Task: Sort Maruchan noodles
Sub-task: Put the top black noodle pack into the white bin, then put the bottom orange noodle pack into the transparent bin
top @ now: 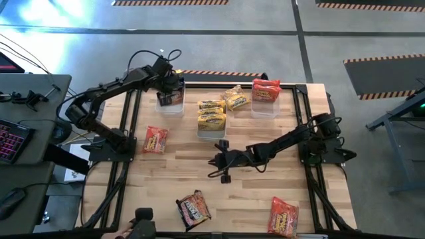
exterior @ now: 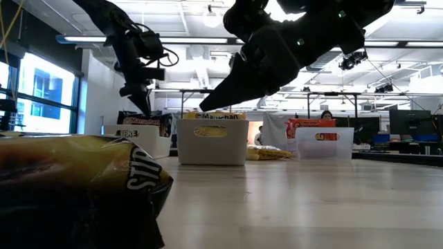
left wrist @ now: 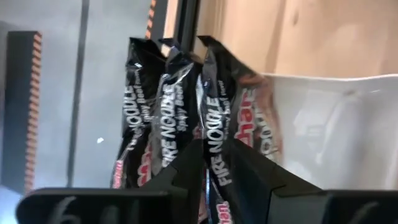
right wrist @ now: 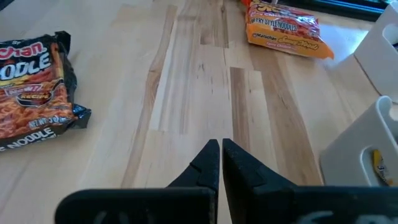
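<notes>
Three clear bins stand along the far side. The left bin [top: 170, 101] holds dark packets [left wrist: 149, 106], the middle bin [top: 212, 129] yellow ones [top: 212, 119], and the right bin [top: 265, 106] two red ones [top: 265, 90]. My left gripper [top: 171, 85] points down into the left bin, part open at a dark packet. My right gripper [right wrist: 221, 144] is shut and empty, raised over the table's middle [top: 211, 161]. Loose packets lie flat on the table: yellow [top: 236, 98], red-orange [top: 155, 139], dark [top: 192, 209] and red [top: 283, 216]. My left gripper [left wrist: 206, 152] is about to pinch one dark packet [left wrist: 214, 134] between its two fingers, coming from above and pointing down into the left bin. The packet stands on edge beside two other dark packets, inside the bin's wall [left wrist: 323, 118]. The fingers hide which part they will close on.
The table's far-left corner and the floor lie just beyond the left bin. Bare wood spreads between the bins and the loose packets. In the low view the near dark packet [exterior: 69, 187] fills the foreground. Desks with cables and a keyboard stand off the table's left side.
</notes>
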